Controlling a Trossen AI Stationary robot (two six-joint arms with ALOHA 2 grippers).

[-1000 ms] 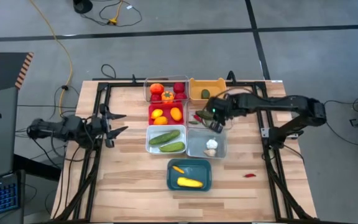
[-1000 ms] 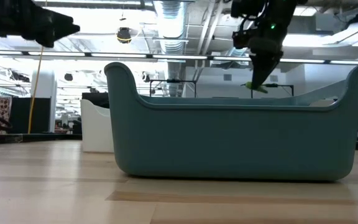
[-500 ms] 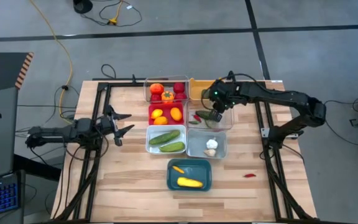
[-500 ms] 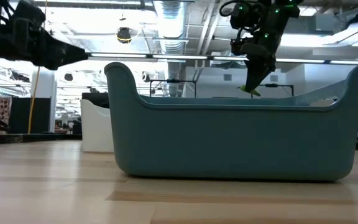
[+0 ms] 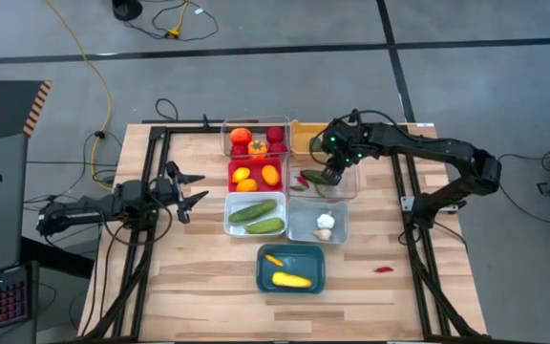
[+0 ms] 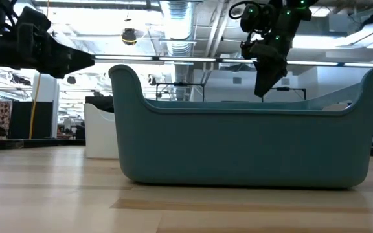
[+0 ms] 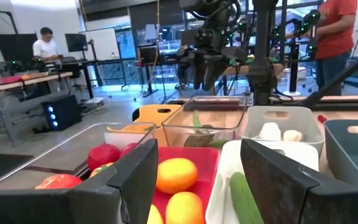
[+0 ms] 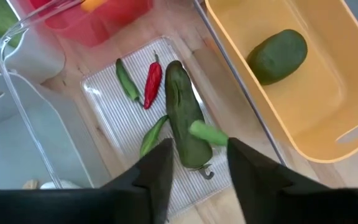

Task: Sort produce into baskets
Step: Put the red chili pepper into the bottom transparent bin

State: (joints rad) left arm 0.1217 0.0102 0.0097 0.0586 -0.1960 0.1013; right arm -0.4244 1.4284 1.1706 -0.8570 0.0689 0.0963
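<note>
My right gripper (image 5: 330, 175) (image 8: 194, 168) is open and empty, pointing down just above a clear basket (image 5: 351, 188) (image 8: 104, 99). That basket holds a dark green cucumber (image 8: 182, 115), a red chili (image 8: 152, 82) and green chilies (image 8: 127, 81); one pale green chili (image 8: 207, 132) lies across the cucumber, below my fingers. My left gripper (image 5: 191, 189) (image 7: 197, 152) is open and empty above the table's left part, facing the baskets. The far clear basket (image 5: 229, 141) holds tomatoes, the red one (image 5: 256, 162) orange fruits, the white one (image 5: 229, 218) cucumbers, the grey-blue one (image 5: 299, 227) garlic, the teal one (image 5: 299, 282) corn.
A yellow-orange basket (image 5: 337, 126) (image 8: 328, 118) at the far right of the group holds one dark green fruit (image 8: 277, 56). A red chili (image 5: 382, 269) lies alone on the table near the right edge. The teal basket (image 6: 238, 149) fills the low view. People stand in the room behind.
My right gripper has gone toward the table's far edge, from beside the grey-blue basket to above the clear basket. The green chili that hung at its fingertips in the low view no longer hangs there. My left gripper has reached a little toward the baskets.
</note>
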